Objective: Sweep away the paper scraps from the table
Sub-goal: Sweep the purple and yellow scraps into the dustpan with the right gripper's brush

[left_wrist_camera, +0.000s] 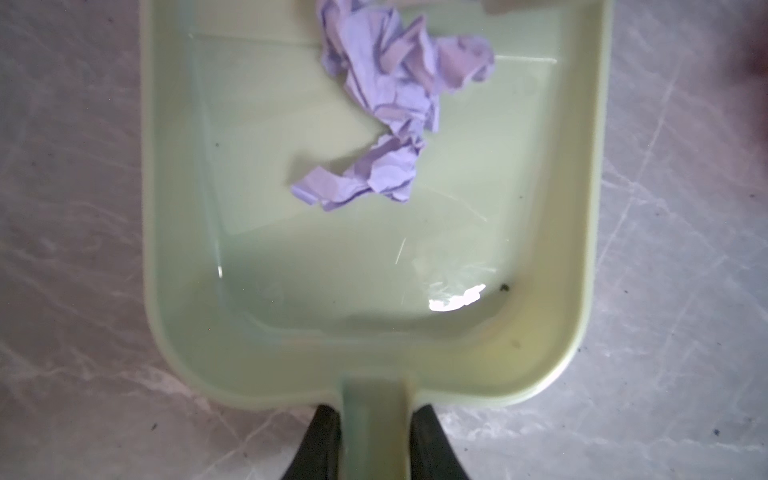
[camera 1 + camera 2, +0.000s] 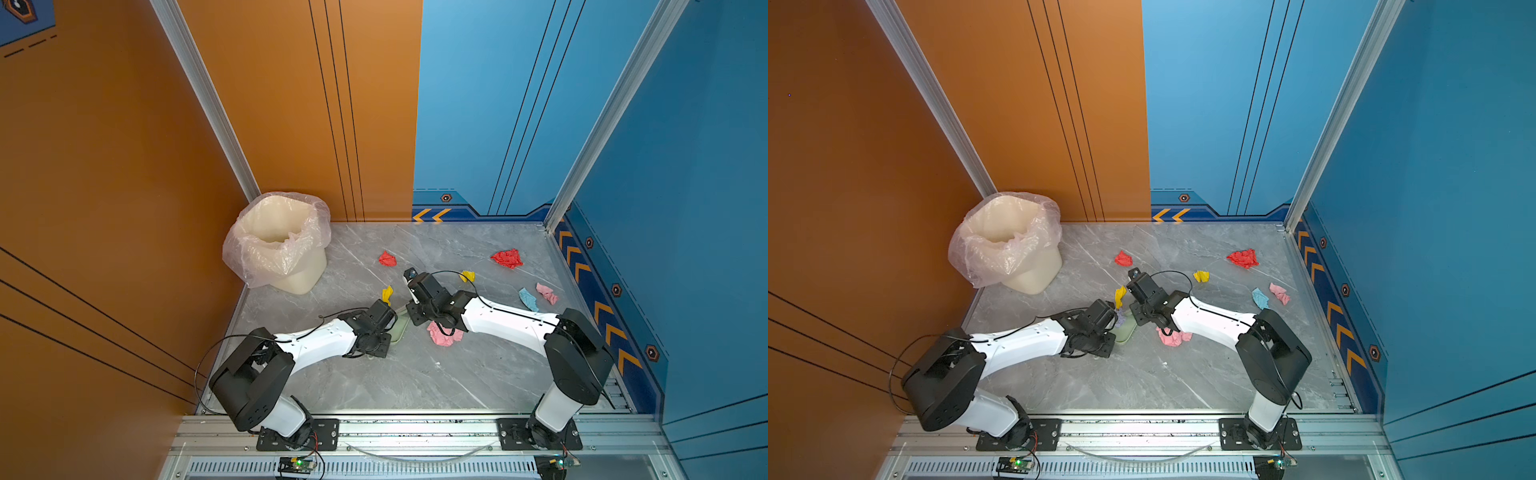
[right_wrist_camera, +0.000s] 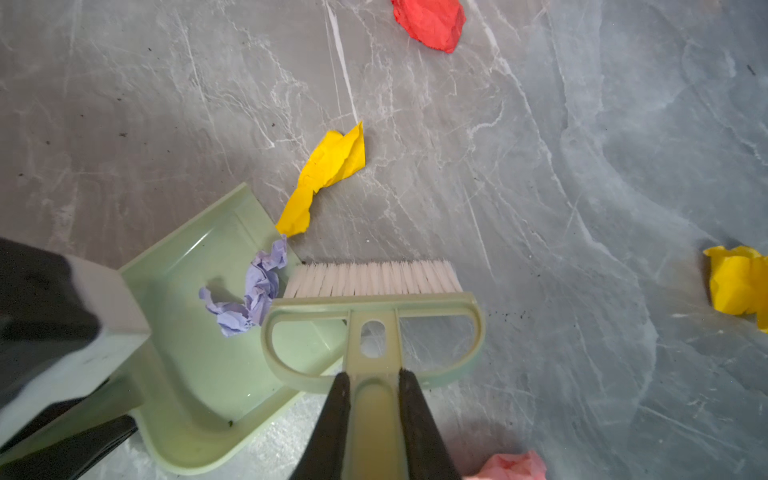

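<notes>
Currently the left claw is clamped on the dustpan handle, its lip seemingly low on the bench to catch paper. The right claw, clamped on the brush, sets bristles there. A lilac scrap lies inside, a yellow scrap just outside, other paper scraps scattered.

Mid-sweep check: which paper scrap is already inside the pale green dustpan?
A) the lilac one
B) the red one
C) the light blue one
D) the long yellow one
A: the crumpled lilac paper scrap lies on the floor of the pale green plastic dustpan. The long yellow paper scrap is on the grey marble-patterned table, just outside the pan's open edge.
</notes>
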Robot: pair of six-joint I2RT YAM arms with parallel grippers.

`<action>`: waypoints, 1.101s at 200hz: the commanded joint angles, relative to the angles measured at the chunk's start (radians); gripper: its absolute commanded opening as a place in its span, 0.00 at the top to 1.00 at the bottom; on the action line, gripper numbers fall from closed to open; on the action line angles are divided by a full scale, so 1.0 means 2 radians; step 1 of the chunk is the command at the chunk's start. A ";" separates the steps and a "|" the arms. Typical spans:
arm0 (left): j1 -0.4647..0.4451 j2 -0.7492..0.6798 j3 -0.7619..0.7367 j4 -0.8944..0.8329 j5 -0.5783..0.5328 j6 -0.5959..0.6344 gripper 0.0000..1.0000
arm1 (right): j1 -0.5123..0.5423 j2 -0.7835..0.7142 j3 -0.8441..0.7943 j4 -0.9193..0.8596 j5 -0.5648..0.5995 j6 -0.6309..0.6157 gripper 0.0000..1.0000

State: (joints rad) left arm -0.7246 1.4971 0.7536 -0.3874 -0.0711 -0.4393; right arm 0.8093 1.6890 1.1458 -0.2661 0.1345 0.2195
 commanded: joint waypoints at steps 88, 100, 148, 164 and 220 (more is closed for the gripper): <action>0.009 -0.011 -0.014 -0.011 -0.004 -0.014 1.00 | -0.046 0.093 0.126 0.078 -0.044 0.001 1.00; 0.009 -0.012 -0.014 -0.010 -0.004 -0.016 1.00 | -0.044 0.112 0.142 0.076 -0.047 0.008 1.00; 0.011 -0.017 -0.017 -0.010 -0.010 -0.016 1.00 | -0.029 0.131 0.142 0.045 -0.058 0.008 1.00; 0.013 -0.018 -0.018 -0.011 -0.010 -0.017 1.00 | -0.022 0.123 0.131 0.022 -0.065 -0.001 1.00; 0.017 -0.021 -0.025 -0.010 -0.011 -0.019 1.00 | 0.008 0.067 0.073 -0.037 -0.063 0.006 1.00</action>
State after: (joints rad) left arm -0.7048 1.4677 0.7242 -0.3828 -0.0715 -0.4648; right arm 0.8032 1.8965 1.3338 -0.2394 0.0254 0.2249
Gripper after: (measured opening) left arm 0.228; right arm 0.189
